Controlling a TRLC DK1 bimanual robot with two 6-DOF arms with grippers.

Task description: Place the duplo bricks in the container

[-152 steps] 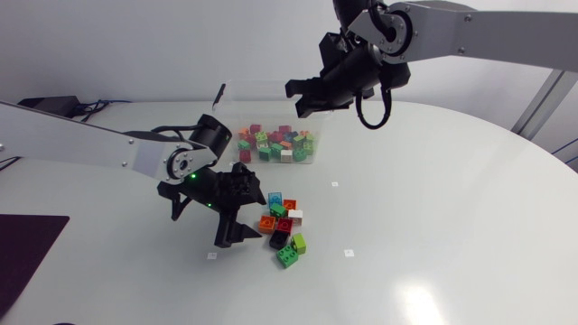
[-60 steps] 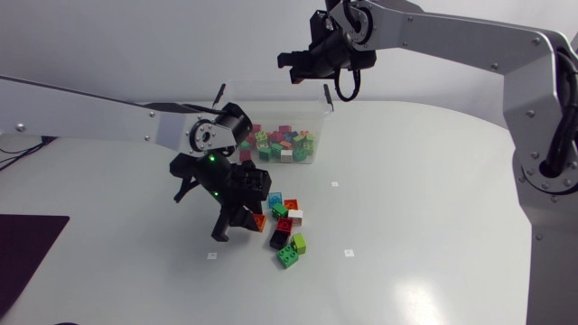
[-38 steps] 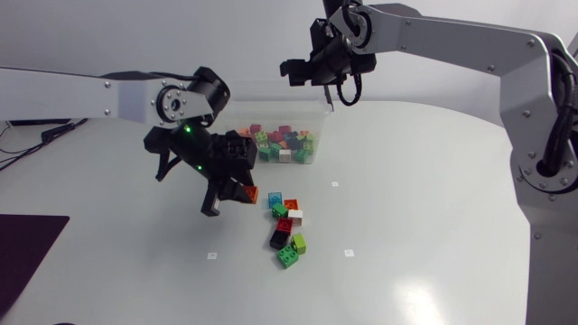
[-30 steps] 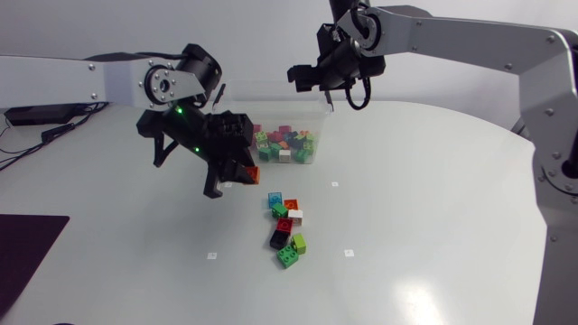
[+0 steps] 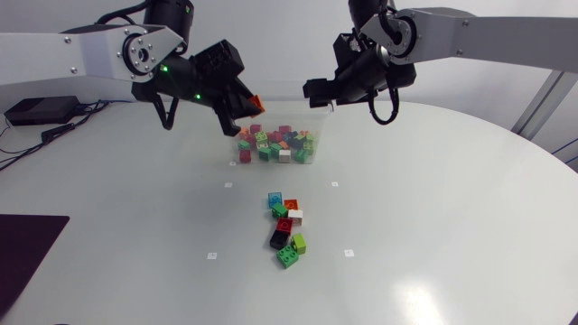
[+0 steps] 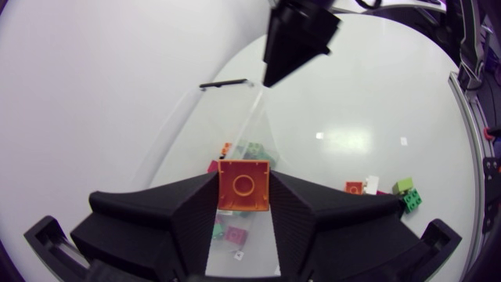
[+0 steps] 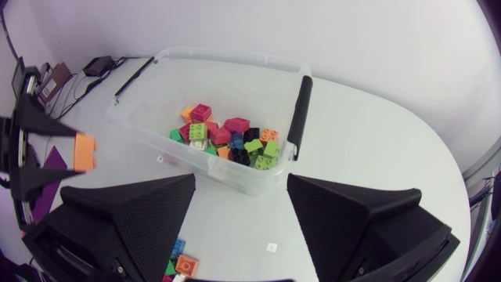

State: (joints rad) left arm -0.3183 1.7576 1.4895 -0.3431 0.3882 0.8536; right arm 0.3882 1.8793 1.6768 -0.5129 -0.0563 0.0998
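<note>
High by the container's (image 7: 235,58) left end, the left gripper (image 5: 244,106) tilts downward, clamped on an orange brick (image 6: 243,186).

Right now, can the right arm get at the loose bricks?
Probably yes: right gripper is open and empty by the bin; the loose bricks lie on bare table, left gripper well away.

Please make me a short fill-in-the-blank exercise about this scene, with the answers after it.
1. The brick held in the left gripper is ___ in colour.
2. The right gripper, near the container, is ___ (open or shut).
3. The loose bricks lie on the ___.
Answers: orange; open; table.
</note>
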